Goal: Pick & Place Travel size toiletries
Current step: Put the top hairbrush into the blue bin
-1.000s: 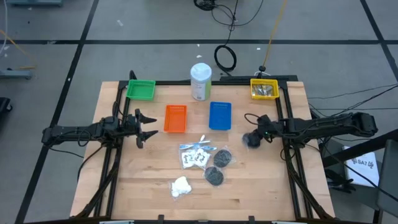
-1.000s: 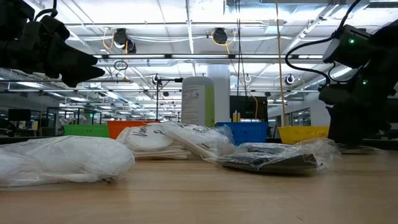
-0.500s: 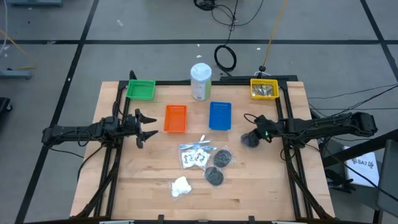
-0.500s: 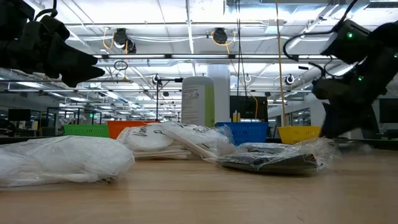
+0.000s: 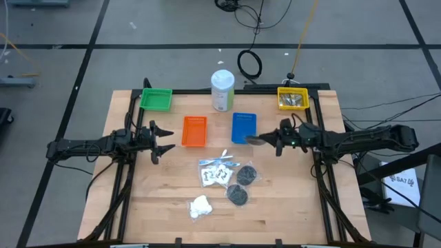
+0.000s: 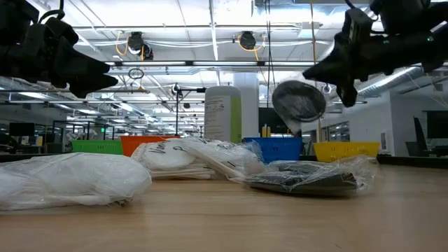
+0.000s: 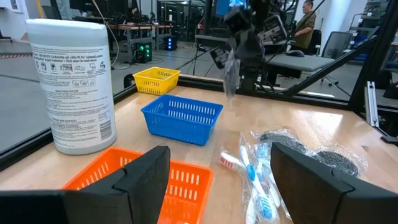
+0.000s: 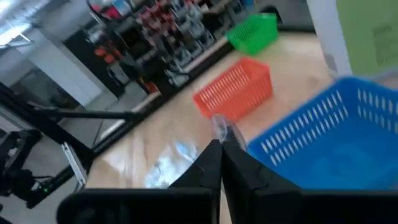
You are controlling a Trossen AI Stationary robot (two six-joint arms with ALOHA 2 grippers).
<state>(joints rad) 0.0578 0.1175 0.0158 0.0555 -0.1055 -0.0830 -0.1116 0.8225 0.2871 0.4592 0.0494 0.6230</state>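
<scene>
Right gripper (image 5: 275, 141) is raised off the table (image 5: 289, 207), just at the 3 o'clock side of the blue tray (image 5: 243, 127). Its fingers are clenched on a dark grey round puff in clear wrap (image 6: 299, 102), which hangs in the air below them; the right wrist view shows the two fingers pressed together over the blue tray's edge.

Left gripper (image 5: 160, 140) hovers at the 9 o'clock side of the orange tray (image 5: 194, 130), fingers spread apart and holding nothing.

Remaining toiletries lie near table centre: clear plastic sachets (image 5: 215, 171) with toothbrushes inside, two dark grey puffs (image 5: 242, 183) touching them at 4 o'clock, and a white fluffy wad (image 5: 200, 206) apart at 7 o'clock from the sachets.

White bottle with green label (image 5: 222, 90) stands upright at 12 o'clock. Green tray (image 5: 156, 99) sits at the 10 o'clock corner. Yellow tray (image 5: 293, 98) at the 2 o'clock corner holds silvery items.
</scene>
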